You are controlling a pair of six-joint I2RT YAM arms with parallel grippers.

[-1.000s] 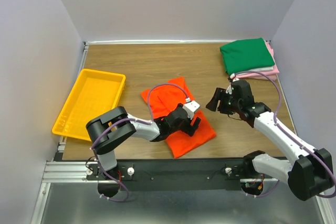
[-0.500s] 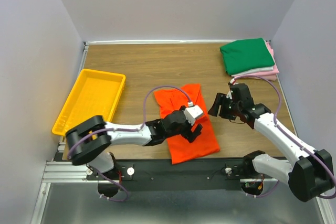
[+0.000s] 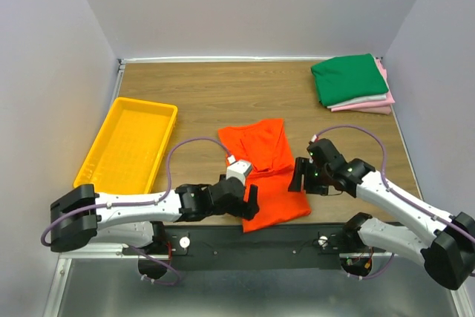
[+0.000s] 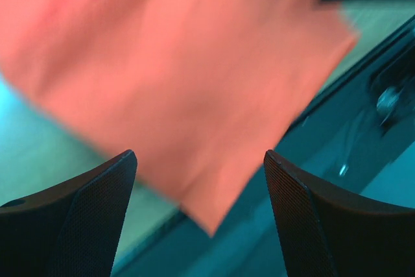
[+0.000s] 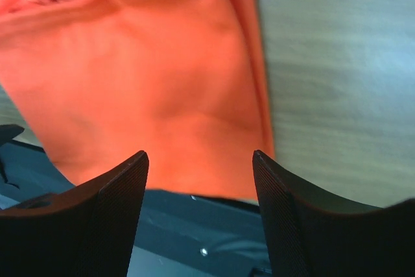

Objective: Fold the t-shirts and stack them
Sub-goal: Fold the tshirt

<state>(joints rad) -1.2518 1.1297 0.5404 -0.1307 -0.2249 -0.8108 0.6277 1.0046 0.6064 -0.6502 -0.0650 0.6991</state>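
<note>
Near front edge of brown wooden surface (image 3: 223,102), bright orange cloth t-shirt (image 3: 267,161) lies flat; left hand (image 3: 250,202) fingers apart, empty, over its near corner; right hand (image 3: 300,176) likewise at right edge.

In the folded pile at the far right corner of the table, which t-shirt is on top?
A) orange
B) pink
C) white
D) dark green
D: the dark green t-shirt lies on top, with edges of the white t-shirt and the pink t-shirt showing under it; the orange t-shirt lies on its own, well apart from them.
</note>
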